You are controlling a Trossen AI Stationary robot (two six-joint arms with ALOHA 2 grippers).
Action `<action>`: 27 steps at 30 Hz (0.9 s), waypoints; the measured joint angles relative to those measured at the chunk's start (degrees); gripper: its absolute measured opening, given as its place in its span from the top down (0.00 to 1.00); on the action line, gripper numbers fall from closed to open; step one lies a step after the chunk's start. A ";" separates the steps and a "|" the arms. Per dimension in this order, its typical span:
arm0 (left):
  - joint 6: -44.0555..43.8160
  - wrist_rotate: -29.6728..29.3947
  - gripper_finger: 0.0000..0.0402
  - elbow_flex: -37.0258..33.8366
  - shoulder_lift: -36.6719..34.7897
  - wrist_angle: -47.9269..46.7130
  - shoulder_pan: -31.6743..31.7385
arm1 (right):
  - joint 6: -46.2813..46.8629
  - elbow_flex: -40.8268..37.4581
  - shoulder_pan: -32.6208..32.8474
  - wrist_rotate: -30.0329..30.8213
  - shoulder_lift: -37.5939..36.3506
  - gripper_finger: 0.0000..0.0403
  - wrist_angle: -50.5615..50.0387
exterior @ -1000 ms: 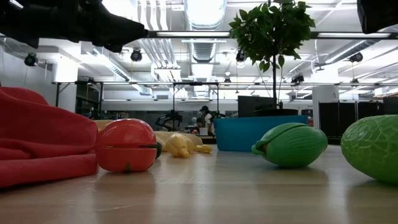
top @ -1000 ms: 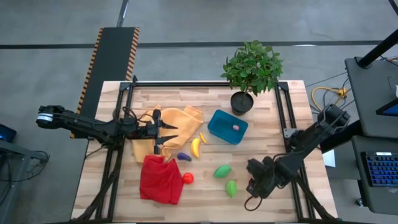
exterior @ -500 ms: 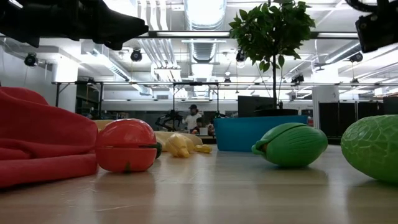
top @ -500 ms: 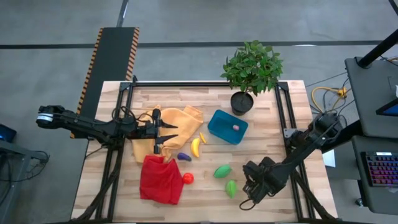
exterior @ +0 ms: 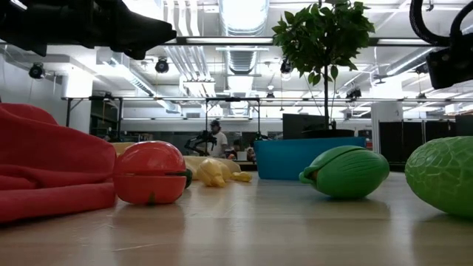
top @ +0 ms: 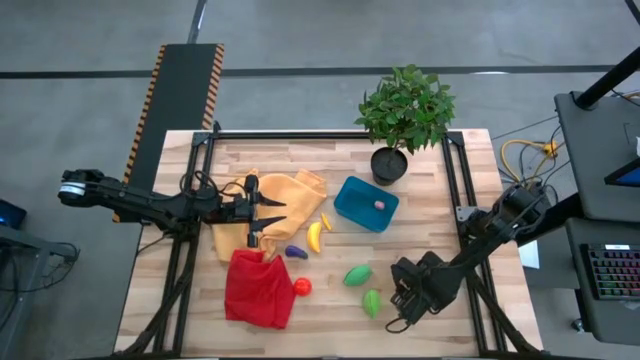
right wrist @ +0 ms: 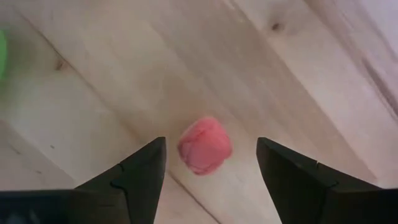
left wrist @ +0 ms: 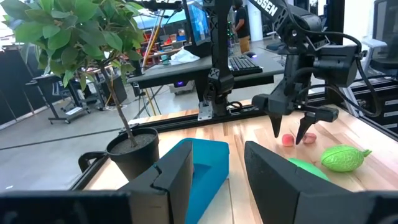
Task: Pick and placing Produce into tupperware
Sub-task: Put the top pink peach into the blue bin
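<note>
The right gripper (right wrist: 210, 163) hangs over bare tabletop (right wrist: 124, 81) with its fingers (right wrist: 130, 171) spread wide, a small pink piece (right wrist: 205, 145) lying loose in the gap between them, touching neither, with open wood all round it. The tupperware (top: 365, 203) sits well beyond the fingertips. The left gripper (left wrist: 217, 171), fingers parted and empty, waits over the yellow-orange cloth (top: 283, 200); its wrist view cuts the tupperware off behind the fingers.

Right gripper (left wrist: 290, 132) jaws spread over pink piece (left wrist: 288, 140), clear of blue tupperware (left wrist: 200, 168), green oval (left wrist: 344, 157)
</note>
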 joint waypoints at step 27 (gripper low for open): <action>0.02 0.00 0.67 0.00 0.02 -0.02 -0.01 | -0.47 -2.25 0.00 1.01 -0.43 0.72 1.47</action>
